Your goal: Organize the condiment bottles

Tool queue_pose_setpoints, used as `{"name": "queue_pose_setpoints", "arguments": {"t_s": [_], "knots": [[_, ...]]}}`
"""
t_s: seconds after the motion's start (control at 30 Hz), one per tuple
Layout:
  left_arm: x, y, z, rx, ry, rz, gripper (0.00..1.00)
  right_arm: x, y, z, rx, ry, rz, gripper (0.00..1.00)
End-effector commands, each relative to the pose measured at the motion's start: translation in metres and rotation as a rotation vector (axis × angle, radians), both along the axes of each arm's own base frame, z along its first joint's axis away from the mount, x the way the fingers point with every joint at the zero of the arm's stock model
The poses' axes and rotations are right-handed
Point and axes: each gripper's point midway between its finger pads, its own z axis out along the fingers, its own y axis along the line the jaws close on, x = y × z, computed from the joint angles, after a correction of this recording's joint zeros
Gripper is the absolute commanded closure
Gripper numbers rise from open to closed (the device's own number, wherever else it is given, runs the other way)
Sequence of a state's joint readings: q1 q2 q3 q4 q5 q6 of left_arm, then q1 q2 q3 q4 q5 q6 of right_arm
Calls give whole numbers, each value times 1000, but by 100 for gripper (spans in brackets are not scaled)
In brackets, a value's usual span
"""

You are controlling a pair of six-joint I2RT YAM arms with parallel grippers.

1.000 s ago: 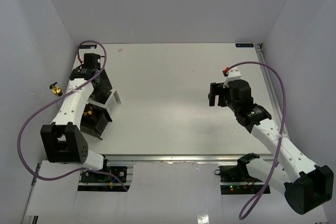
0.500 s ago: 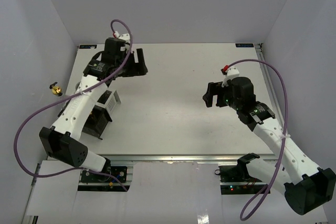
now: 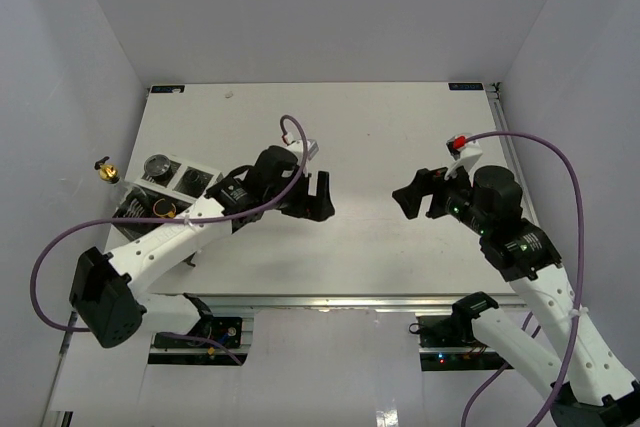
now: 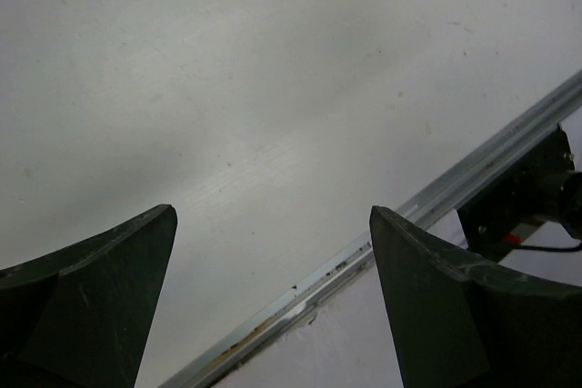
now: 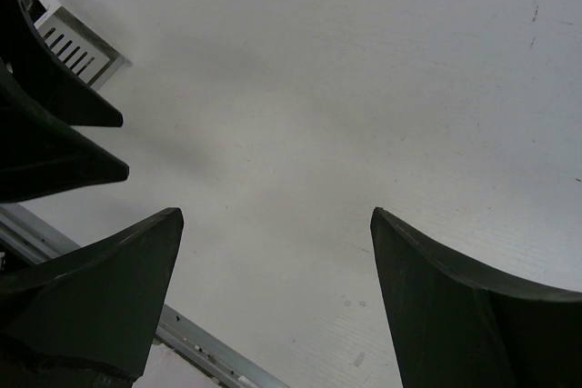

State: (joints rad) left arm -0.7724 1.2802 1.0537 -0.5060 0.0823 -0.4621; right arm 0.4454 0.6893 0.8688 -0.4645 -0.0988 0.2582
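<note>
Left arm has swung off the rack (image 3: 176, 175) out to the middle of the table (image 3: 370, 127), and the right arm has shifted a bit toward the right. Left gripper (image 3: 322, 197) has its jaws spread wide with nothing between them, same for the right gripper (image 3: 415, 192). They face each other, apart, over the tabletop. The condiment bottles (image 3: 160, 210) sit in the rack at the left edge, with the squat jar (image 3: 157, 166) in a far compartment; the others are hard to make out from above
</note>
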Motion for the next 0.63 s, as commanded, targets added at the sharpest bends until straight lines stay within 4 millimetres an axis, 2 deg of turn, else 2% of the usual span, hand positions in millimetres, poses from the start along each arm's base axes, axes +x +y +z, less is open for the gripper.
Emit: {"name": "queue_pose_setpoints", "arguments": {"t_s": [0.0, 0.27, 0.6], "knots": [[-16, -9, 46, -140, -105, 23, 2, -11, -4, 7, 35, -14, -7, 10], [-35, 7, 57, -210, -134, 57, 2, -16, -8, 14, 31, -38, -8, 10], [-39, 21, 72, -222, -162, 86, 2, -19, -6, 12, 39, -30, 4, 10]]}}
